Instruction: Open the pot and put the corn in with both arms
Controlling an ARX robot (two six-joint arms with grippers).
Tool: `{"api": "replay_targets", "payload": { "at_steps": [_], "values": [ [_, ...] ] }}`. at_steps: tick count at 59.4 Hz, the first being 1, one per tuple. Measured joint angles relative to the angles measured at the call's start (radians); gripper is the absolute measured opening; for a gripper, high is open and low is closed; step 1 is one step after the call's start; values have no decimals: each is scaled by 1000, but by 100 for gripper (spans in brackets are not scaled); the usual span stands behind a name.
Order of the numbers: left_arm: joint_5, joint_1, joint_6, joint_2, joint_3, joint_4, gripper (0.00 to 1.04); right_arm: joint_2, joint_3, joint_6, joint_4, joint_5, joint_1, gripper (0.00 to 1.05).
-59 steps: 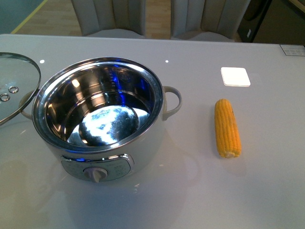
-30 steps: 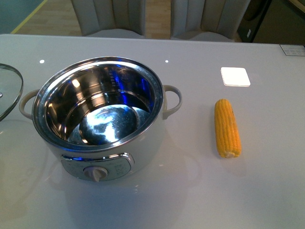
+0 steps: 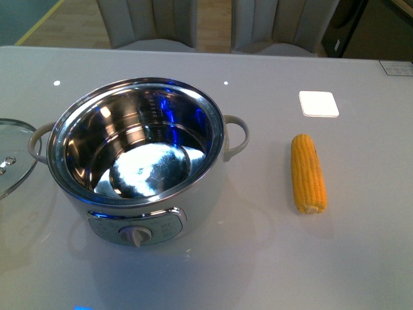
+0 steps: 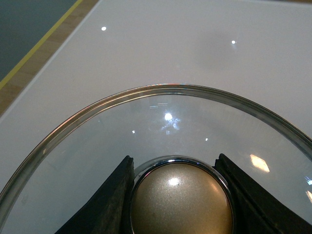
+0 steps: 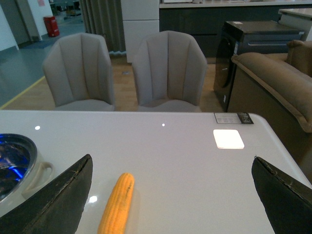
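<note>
Grey chairs (image 5: 169, 68), wooden floor (image 5: 124, 90), brown sofa (image 5: 273, 83)

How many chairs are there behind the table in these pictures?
2. The first chair stands past the far edge of the table, behind the pot. The second chair stands beside it, toward the corn. More may be out of frame.

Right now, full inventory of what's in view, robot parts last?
white round electric pot with steel bowl: 1, white and steel, table centre-left, open, empty
round glass lid with steel rim: 1, clear, left of pot, off it
yellow corn cob: 1, yellow-orange, on table right of pot
white square light reflection: 1, white, beyond corn
grey upholstered chairs: 2, grey, behind table
glossy grey table: 1, grey, under everything
left gripper: 1, black, shut on lid's gold knob
right gripper: 1, black, open, empty, above table near corn
</note>
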Motion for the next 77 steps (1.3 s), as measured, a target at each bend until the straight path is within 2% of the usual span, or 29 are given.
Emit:
{"api": "replay_targets", "payload": {
  "at_steps": [12, 37, 51, 54, 67, 77],
  "values": [
    [17, 1, 55, 63, 40, 50, 44, 0, 0, 0, 0, 0, 0, 96],
    [58, 17, 40, 162, 79, 55, 45, 0, 0, 0, 0, 0, 0, 96],
    [85, 27, 33, 166, 97, 39, 95, 0, 0, 0, 0, 0, 0, 96],
    [84, 30, 33, 166, 96, 39, 100, 0, 0, 0, 0, 0, 0, 96],
    [101, 41, 31, 132, 34, 50, 98, 0, 0, 0, 0, 0, 0, 96],
    [121, 51, 19, 0, -71, 64, 98, 0, 0, 0, 0, 0, 0, 96]
  ]
}}
